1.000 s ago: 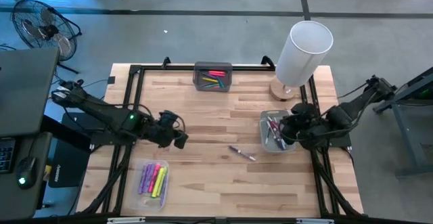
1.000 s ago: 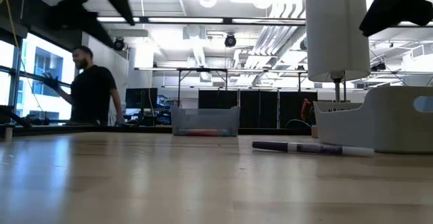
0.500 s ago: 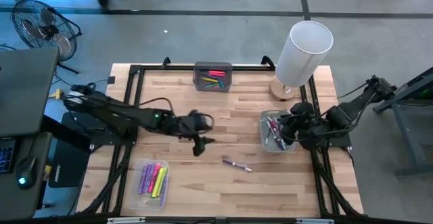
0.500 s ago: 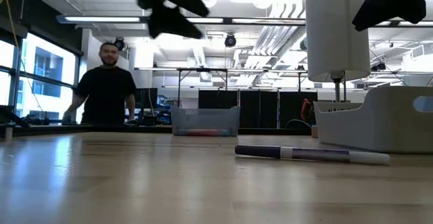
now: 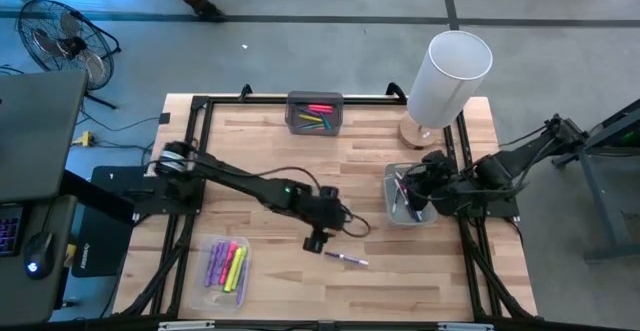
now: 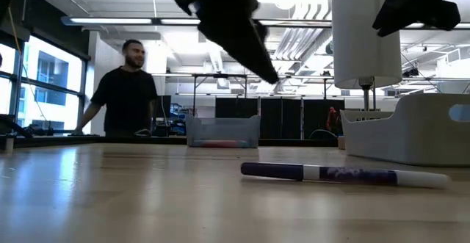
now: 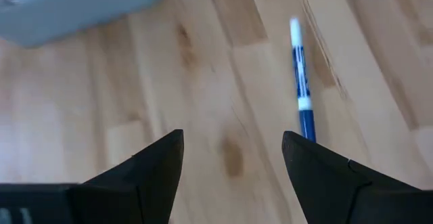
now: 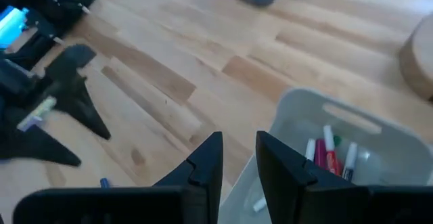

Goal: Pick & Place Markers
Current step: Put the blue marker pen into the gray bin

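Markers: one purple marker lies loose just beside the left gripper, whose fingers are spread empty; right gripper, fingers narrowly parted and empty, hovers over the grey tray.

Loose purple-and-white marker pen on wooden table, centre-front | L gripper just above/beside its left end | R gripper over grey tray w/ markers, right | clear tray front-left | grey bin at back.
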`<state>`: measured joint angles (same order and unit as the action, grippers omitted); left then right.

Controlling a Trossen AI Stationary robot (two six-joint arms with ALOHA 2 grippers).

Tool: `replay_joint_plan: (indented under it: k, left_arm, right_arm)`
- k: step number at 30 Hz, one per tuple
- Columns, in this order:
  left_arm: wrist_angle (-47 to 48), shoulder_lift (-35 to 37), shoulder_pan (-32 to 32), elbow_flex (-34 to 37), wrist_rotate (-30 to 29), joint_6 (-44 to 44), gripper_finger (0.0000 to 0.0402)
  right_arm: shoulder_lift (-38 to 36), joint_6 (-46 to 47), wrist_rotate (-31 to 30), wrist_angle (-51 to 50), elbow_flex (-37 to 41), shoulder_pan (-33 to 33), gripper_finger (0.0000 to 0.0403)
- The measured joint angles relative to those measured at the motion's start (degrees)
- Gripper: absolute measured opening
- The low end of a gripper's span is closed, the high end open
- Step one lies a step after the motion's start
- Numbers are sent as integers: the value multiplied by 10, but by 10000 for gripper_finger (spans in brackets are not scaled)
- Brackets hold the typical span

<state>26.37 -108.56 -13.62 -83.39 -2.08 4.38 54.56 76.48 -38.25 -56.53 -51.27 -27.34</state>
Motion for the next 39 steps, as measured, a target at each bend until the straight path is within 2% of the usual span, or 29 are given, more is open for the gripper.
replay_joint_plan:
  k: [3, 10, 13, 19, 23, 27, 31, 39]
  left_arm:
    - [38, -36, -16, -40, 2, 1, 247]
    - [42, -96, -70, -91, -8, -22, 247]
    - [39, -113, -90, -96, -25, -42, 247]
    - [24, -156, -115, -95, -46, -141, 247]
    - [18, -176, -121, -97, -66, -165, 247]
    - [19, -187, -116, -98, -63, -203, 242]
    - [27, -189, -115, -98, -62, -206, 206]
    - [31, -191, -103, -97, -51, -180, 73]
  right_arm:
    - [14, 29, 17, 1, 0, 6, 78]
    - [43, 46, 66, 24, 0, 7, 78]
    - [44, 46, 91, 27, 0, 3, 78]
    - [42, 46, 120, 28, 0, -15, 78]
    - [41, 46, 140, 32, 0, -35, 78]
    - [41, 48, 147, 39, 0, -53, 78]
    - [41, 75, 146, 41, 0, -65, 78]
    - [41, 112, 144, 48, 0, -87, 78]
